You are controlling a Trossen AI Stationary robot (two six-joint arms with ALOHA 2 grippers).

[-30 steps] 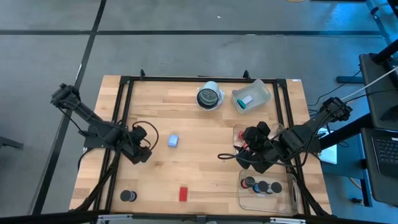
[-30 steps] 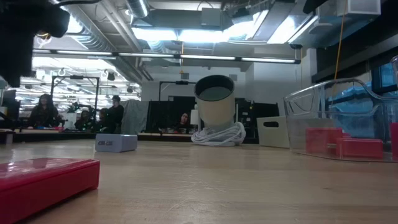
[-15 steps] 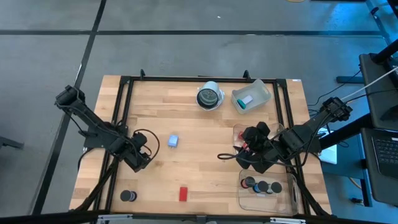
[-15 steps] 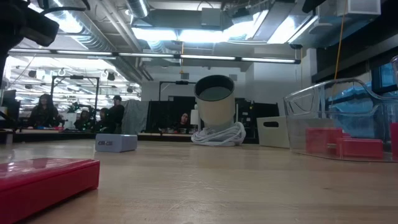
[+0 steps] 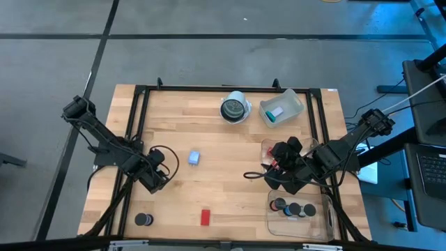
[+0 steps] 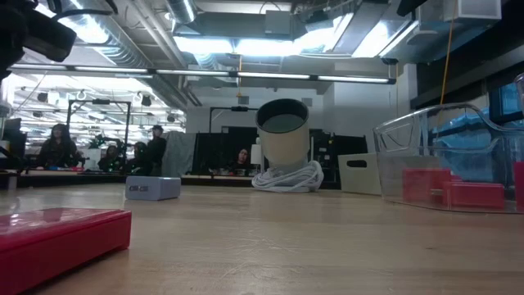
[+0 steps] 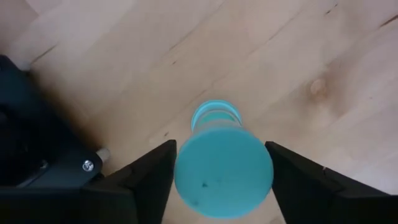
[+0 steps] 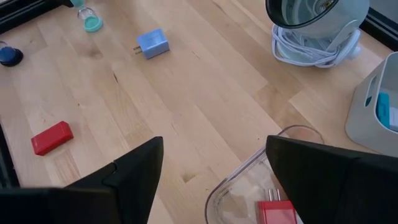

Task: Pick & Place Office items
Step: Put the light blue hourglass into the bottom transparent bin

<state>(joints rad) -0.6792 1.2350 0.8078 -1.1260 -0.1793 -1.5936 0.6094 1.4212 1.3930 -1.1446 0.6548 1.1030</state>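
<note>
The teal round piece [image 7: 222,163] stands between the left gripper [image 7: 219,180]'s spread fingers, not yet clamped; it should be kept centred while closing; the right gripper [image 8: 214,177] waits apart over a clear bin [image 8: 249,180].

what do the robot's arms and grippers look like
Both arms are dark, nearly black, built of jointed segments with black cables looping beside them. The left gripper and right gripper are black too. In the wrist views the fingers are wide, flat, dark wedges, and one silver screw shows by the left one.
</note>
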